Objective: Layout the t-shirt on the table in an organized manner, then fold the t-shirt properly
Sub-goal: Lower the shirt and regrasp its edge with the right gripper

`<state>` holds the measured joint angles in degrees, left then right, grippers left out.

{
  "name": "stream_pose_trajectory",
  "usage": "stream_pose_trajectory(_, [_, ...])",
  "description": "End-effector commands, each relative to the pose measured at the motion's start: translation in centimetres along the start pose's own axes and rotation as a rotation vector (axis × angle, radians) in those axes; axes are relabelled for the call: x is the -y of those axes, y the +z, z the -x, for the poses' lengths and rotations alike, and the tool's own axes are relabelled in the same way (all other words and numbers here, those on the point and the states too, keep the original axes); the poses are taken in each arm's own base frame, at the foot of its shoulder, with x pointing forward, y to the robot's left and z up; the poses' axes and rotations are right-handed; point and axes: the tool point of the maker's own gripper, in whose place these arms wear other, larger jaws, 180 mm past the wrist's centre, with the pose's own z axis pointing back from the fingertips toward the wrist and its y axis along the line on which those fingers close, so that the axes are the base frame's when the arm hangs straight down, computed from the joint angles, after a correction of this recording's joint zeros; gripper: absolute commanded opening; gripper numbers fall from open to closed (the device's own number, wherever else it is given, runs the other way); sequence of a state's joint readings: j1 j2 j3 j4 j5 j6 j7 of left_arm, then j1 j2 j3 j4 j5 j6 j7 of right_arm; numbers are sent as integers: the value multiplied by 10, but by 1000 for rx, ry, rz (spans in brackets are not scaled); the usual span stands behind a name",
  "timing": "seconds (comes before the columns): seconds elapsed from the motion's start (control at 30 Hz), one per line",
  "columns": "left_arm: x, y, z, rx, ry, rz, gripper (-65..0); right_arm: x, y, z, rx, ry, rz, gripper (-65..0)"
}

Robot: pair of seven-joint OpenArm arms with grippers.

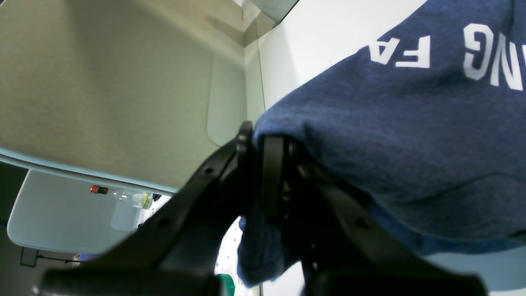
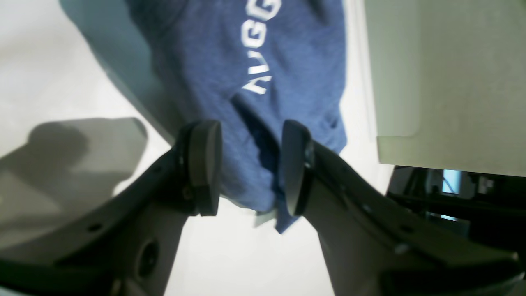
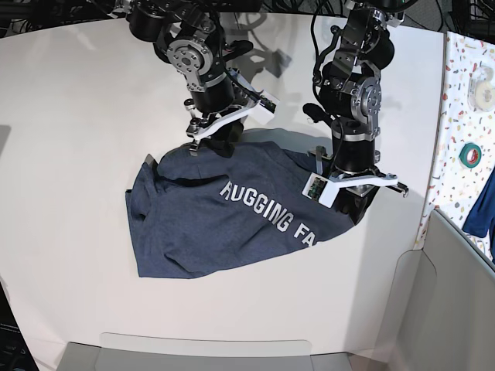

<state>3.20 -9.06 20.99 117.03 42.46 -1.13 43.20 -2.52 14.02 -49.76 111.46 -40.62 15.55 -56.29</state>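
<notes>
Surface: white table (image 3: pixel 69 116), broad and matte, with both arms reaching down over its middle.

T-shirt: the t-shirt (image 3: pixel 224 224) lies crumpled rather than spread, mostly on the tabletop, its white lettering running diagonally between the two claws.

Left gripper: the left gripper (image 1: pixel 263 172) is clamped tight on a bunched edge of the fabric; cloth fills the space between its jaws and drapes away to one side (the wrist view shows the letters upside down beyond it).

Right gripper: the right gripper (image 2: pixel 250 168) stands with its jaws parted, a fold of fabric hanging loosely between the pads (image 2: pixel 205 164) but apparently not pinched; I judge it to have no hold.

Progress: early. The layout step looks unfinished, since sleeves and hem cannot be told apart and the body is rumpled. Flattening, squaring up and all the folding remain.

Surroundings: beyond the left gripper, off the table's edge, a speckled surface (image 3: pixel 464 93) carries a tape roll (image 3: pixel 469 153), and a brighter blue cloth (image 3: pixel 481 202) hangs nearby. A pale partition panel (image 3: pixel 448 294) stands just past that corner.

Obstacles: nothing rests on the shirt; the main hindrance, in my judgement, is the cloth's own bunching under the claws and the panel close to the left gripper.
</notes>
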Motion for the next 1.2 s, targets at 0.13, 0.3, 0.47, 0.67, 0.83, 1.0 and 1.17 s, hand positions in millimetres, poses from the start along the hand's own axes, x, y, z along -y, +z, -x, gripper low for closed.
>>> stream_pose_trajectory(0.13, [-11, 0, -11, 42, 8, -38, -650, -2, -4, -14, 25, -14, 2, -406])
stream_pose_trajectory(0.3, [-11, 0, -11, 42, 8, -38, -650, -6, -4, -31, 62, -14, -7, -406])
stream_pose_trajectory(0.47, [-11, 0, -11, 40, 8, -39, -650, -21, -20, -25, 15, 12, -40, -406])
stream_pose_trajectory(0.67, [-7, 2, -7, 30, 7, -28, -650, -25, -32, -16, -19, 39, -47, -406])
stream_pose_trajectory(0.83, [-6, 3, -7, 31, 6, -27, -650, -18, -35, -25, -8, 29, -33, -406])
stream_pose_trajectory(1.0, [-7, 3, -7, 32, 7, -27, -650, -21, -48, -26, -31, 39, -43, -406])
stream_pose_trajectory(1.17, [-7, 3, -7, 32, 7, -27, -650, -32, -60, -33, -17, 52, -70, -406])
